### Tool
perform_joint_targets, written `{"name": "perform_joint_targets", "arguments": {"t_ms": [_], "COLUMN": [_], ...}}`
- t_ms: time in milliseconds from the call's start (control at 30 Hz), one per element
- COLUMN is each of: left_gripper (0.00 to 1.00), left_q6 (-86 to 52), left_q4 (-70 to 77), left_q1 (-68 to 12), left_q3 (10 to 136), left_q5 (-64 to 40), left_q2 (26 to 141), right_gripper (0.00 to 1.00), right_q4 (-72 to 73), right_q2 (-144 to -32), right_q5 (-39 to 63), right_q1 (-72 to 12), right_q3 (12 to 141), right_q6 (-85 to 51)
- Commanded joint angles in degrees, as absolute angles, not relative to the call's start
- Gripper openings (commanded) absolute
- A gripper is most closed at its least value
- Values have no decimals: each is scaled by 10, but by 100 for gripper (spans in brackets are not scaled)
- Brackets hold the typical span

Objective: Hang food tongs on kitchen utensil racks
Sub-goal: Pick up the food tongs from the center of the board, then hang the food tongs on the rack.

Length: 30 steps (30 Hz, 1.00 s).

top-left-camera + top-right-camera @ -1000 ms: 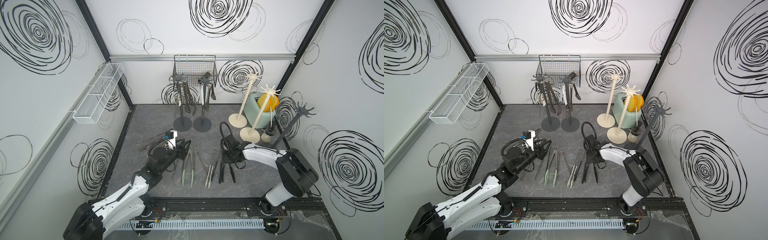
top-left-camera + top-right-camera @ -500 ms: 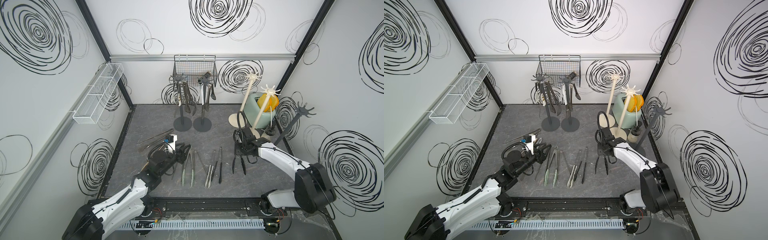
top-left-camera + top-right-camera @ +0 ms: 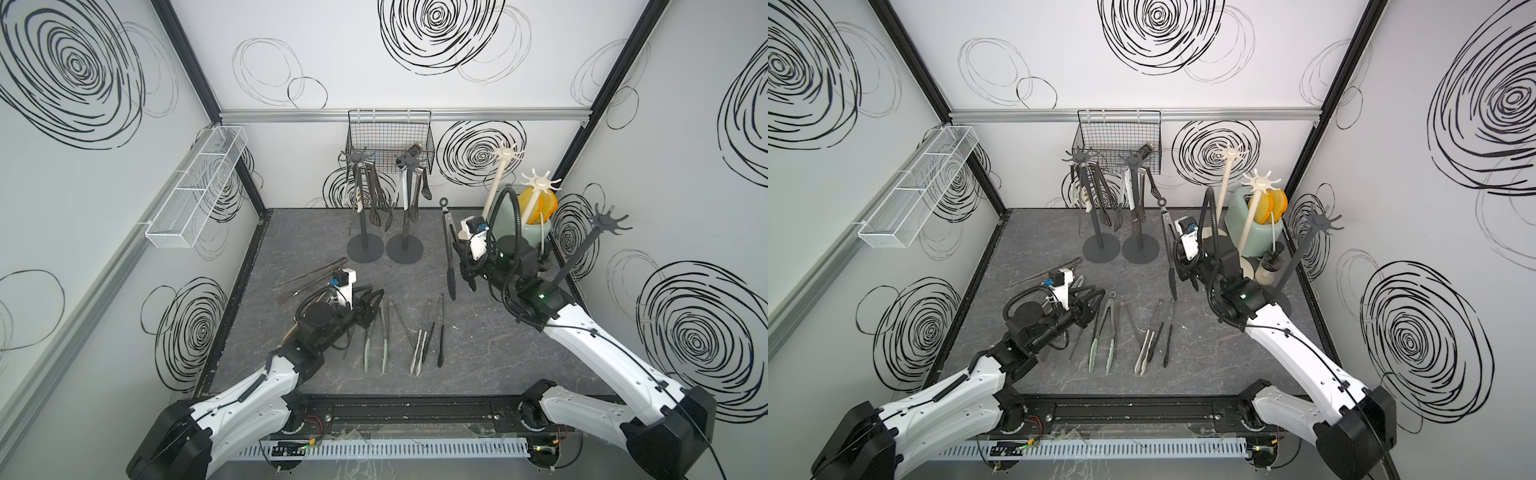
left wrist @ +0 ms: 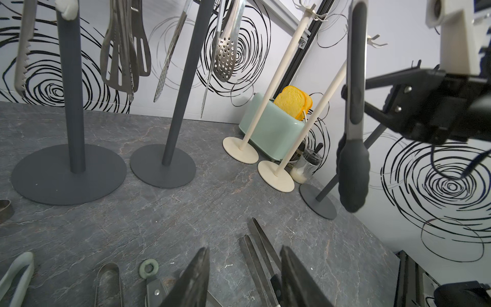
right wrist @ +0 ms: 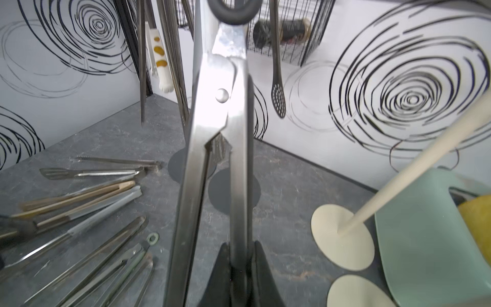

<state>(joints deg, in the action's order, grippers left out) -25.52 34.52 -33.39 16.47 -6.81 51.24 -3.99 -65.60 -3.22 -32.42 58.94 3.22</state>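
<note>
**Right end effector clamped on tongs, clear of table**

Right end effector (image 3: 457,270) closed narrow on steel tongs (image 3: 446,232). Ring end up, black tips down, off the table (image 3: 498,353), between dark racks (image 3: 364,237) and cream racks (image 3: 496,183). Left end effector (image 3: 374,300) part open, low over loose tongs (image 3: 385,340) lying on the table.

In both top views:
- All five racks at once, each topped by a star of hooks.
- Tilted rack (image 3: 582,251) leaning by the right wall.
- Hung tongs (image 3: 376,195) crowding both dark racks.
- Pale green toaster (image 3: 498,210) behind the cream poles.

Only in right wrist view:
- Fingers (image 5: 221,276) pinching one steel arm of the tongs, second arm passing outside them.
- Round rivet below the black ring.
- More loose tongs fanned flat, one pair wood-coloured.
- White hung pair (image 5: 159,61) with orange blotches.

In left wrist view:
- Dark grip sleeve on the tongs (image 4: 356,79), with scalloped black tips hanging above the table.
- Left fingers (image 4: 194,281) apart, flat steel pairs lying beyond them.
- Slotted, perforated and saw-toothed heads among the hung tongs.
- Yellow toast standing in the toaster.

Label on dark cylinder (image 5: 281,29) in basket (image 5: 313,32) too blurred to read.
</note>
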Motion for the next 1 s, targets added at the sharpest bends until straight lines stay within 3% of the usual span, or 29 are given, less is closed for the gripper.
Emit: {"name": "perform_joint_targets", "arguments": {"t_ms": [0, 367, 967], "left_gripper": [47, 47, 47], "left_q6": [-260, -251, -247], "left_q4": [385, 373, 370], "left_q1": [-337, -338, -336], "left_q3": [158, 160, 161], "left_q5": [-77, -70, -72], "left_q2": [515, 510, 512], "right_gripper": [0, 0, 0], "right_q4": [14, -38, -60], "right_q2": [-704, -819, -864], "right_q5": [-13, 10, 27], "right_q1": [-326, -325, -308], "right_q3": [655, 781, 820], "right_q6": [51, 35, 18]}}
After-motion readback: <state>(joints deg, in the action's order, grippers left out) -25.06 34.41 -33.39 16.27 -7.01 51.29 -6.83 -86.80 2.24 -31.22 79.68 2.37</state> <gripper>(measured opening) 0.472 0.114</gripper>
